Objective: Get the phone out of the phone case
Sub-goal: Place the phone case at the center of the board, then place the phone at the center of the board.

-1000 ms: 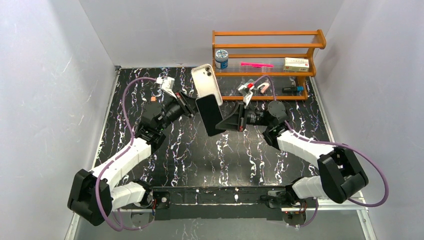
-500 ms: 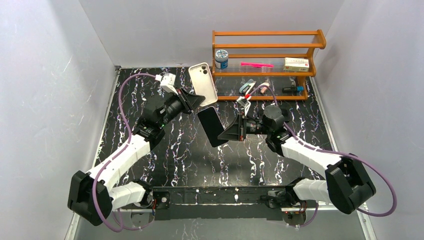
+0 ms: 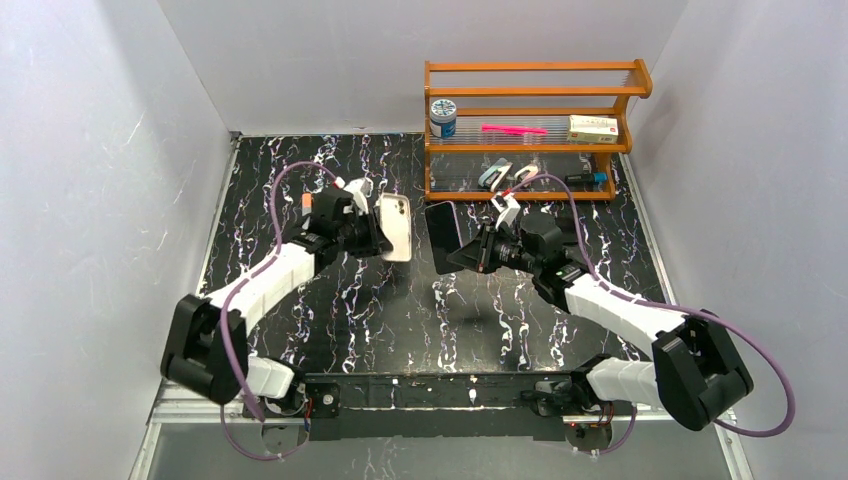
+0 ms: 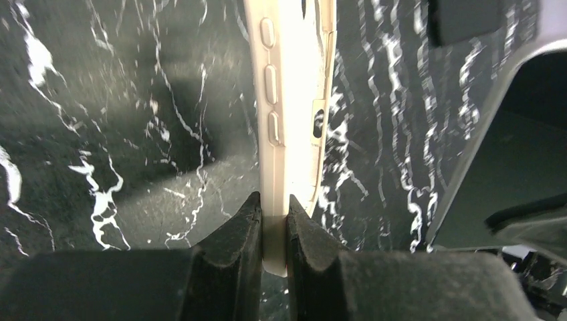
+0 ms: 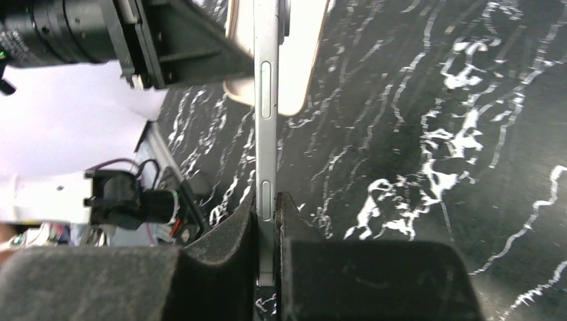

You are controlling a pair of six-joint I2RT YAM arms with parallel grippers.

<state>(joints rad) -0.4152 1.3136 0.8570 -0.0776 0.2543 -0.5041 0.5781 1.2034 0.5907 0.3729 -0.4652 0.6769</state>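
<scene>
Phone case [image 3: 397, 227] being clenched by left tool [image 3: 377, 236], phone [image 3: 442, 237] by right tool [image 3: 464, 252] at 3 o'clock, both lower than earlier.

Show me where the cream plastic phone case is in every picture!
Top external: the cream plastic phone case sits left of centre.
Left wrist: the case runs up the centre, edge-on.
Right wrist: the case peeks out at top centre, behind the grey-edged phone.
Shared landmark: the black white-veined tabletop.

my L arm [image 3: 262, 287] + R arm [image 3: 612, 300], white shells, blk joints & bases, purple cables [image 3: 279, 190] looped off each, blk finger pads [image 4: 231, 244]
</scene>
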